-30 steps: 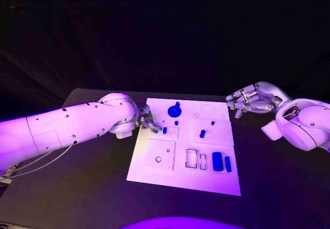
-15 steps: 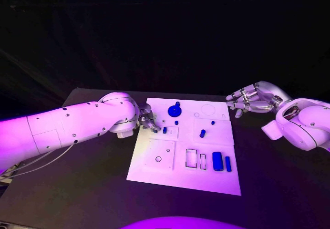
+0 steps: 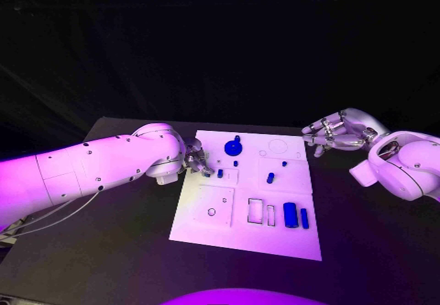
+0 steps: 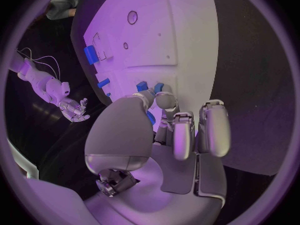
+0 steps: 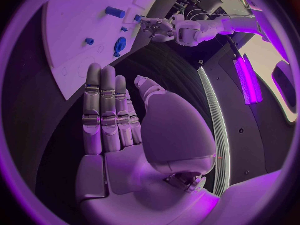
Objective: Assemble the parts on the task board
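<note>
The left hand (image 3: 196,160) sits at the task board's (image 3: 240,238) nine o'clock edge, fingertips pinching a small blue part (image 4: 158,87); seating it looks like the step in hand, needing careful alignment; the right hand (image 3: 330,136) hovers empty off two o'clock, fingers apart.

the task board (image 3: 240,235) looks like smooth matt white plastic on a dull black tabletop (image 3: 110,254). beside the board, the left robot hand (image 3: 196,160) has shiny metallic fingers (image 4: 212,127). the blue parts (image 3: 290,215) look glossy plastic.
</note>
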### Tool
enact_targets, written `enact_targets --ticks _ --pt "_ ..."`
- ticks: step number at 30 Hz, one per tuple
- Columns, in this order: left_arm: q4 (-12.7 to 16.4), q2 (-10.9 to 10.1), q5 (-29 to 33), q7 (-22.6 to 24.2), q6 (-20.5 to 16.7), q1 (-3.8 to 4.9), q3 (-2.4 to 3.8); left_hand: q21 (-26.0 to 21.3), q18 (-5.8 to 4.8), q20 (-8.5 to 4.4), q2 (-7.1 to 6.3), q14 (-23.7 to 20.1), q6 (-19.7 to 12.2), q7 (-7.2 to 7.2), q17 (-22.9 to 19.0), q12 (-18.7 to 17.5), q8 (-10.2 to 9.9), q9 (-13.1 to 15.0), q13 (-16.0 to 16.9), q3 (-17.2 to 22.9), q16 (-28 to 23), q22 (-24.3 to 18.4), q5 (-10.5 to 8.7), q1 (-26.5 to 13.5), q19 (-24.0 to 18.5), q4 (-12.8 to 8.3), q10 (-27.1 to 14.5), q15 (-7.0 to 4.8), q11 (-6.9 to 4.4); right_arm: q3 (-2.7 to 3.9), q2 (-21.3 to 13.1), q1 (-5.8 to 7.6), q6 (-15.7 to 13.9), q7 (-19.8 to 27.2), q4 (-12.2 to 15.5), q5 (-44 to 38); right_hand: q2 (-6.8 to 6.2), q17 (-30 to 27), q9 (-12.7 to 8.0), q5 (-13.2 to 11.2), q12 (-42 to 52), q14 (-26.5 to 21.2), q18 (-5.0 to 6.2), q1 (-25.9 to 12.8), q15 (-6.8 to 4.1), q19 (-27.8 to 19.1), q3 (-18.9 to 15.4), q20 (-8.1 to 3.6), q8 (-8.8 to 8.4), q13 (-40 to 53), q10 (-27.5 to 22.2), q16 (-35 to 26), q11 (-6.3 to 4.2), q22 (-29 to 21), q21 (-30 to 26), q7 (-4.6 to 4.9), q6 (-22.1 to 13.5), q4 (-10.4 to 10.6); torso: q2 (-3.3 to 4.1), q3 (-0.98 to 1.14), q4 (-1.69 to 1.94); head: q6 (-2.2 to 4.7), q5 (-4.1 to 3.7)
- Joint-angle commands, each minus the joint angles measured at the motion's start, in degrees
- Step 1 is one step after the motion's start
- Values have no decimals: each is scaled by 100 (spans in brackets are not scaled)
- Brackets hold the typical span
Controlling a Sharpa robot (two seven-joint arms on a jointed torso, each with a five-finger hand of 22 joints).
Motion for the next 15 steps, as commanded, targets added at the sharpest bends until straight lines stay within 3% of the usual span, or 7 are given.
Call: enact_targets --ticks 1,6,15 --pt "30 10 156 66 5 -16 -10 -33 -65 6 -65 589 -29 -9 1433 -23 26 9 -8 843 17 43 26 3 -3 -796 11 34 23 2 6 -3 49 20 -8 8 19 9 7 35 34 -51 -16 -42 -2 -5 -5 15 3 8 -46 -23 12 -8 -25 6 -43 36 1 4 -1 9 -1" --pt "64 -27 163 48 59 -5 -6 -34 -65 7 -94 589 -25 -9 1433 -25 43 21 -11 941 18 44 26 -21 -3 -836 20 35 22 2 10 -3 48 21 -19 12 21 15 8 37 35 -52 -16 -56 -1 -5 -11 16 3 14 -49 -24 15 -11 -26 7 -46 46 -4 4 2 8 1" --pt "83 -85 116 19 403 141 10 -40 -64 8 -192 589 -21 -3 1433 -50 67 41 -39 1152 18 42 25 -57 -5 -951 35 36 23 2 23 -3 50 23 -47 25 22 21 9 39 36 -53 -17 -69 1 -5 -15 18 4 20 -51 -26 16 -14 -28 8 -48 55 0 4 2 21 15"
